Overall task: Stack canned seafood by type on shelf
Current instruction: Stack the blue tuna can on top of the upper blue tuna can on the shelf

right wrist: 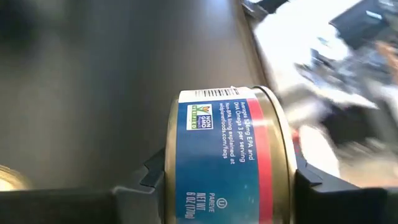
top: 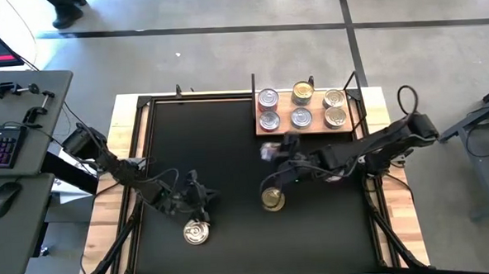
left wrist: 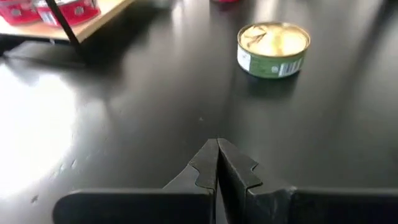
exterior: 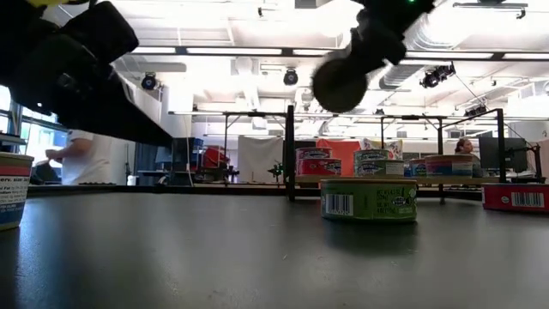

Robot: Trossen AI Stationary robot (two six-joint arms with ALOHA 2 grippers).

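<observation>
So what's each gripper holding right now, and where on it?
Right gripper holds a blue-and-red can, fingers on its flat top and bottom ends. Left gripper is shut on nothing.

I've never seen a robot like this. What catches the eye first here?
The right pincer grips a blue-and-red can above the black mat, near the wooden shelf at the far right, where six cans sit. A green-labelled can lies mid-mat, and the shut left pincer waits by a silver can.
</observation>
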